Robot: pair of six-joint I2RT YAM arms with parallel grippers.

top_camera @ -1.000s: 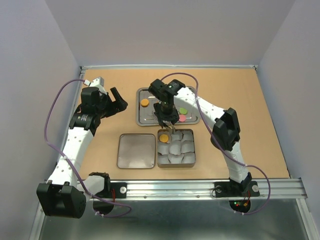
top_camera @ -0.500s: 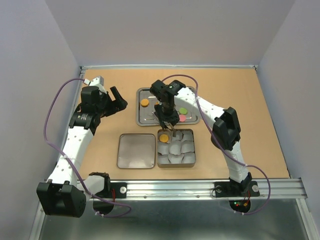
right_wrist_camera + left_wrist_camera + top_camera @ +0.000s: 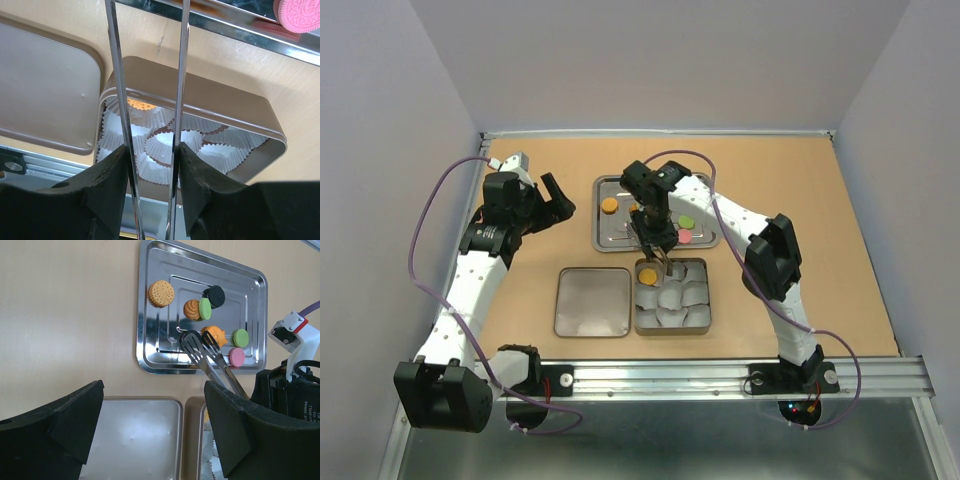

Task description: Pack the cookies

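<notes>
Steel tongs (image 3: 214,359), pinched in the right gripper (image 3: 152,167), reach over the tray (image 3: 150,357) where most cookies (image 3: 161,293) lie, 1 sitting in the tin (image 3: 200,102), while the left gripper (image 3: 153,387) hangs spread; they look light and brittle, best nipped gently across their rims.

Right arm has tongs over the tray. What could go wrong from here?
1. The tongs tips sit beside an orange cookie, with the green cookie and pink cookie close by; a grab could knock those.
2. Slotted metal tips may let a cookie slip.
3. The paper cups crowd the tin; a drop may land across rims.
</notes>
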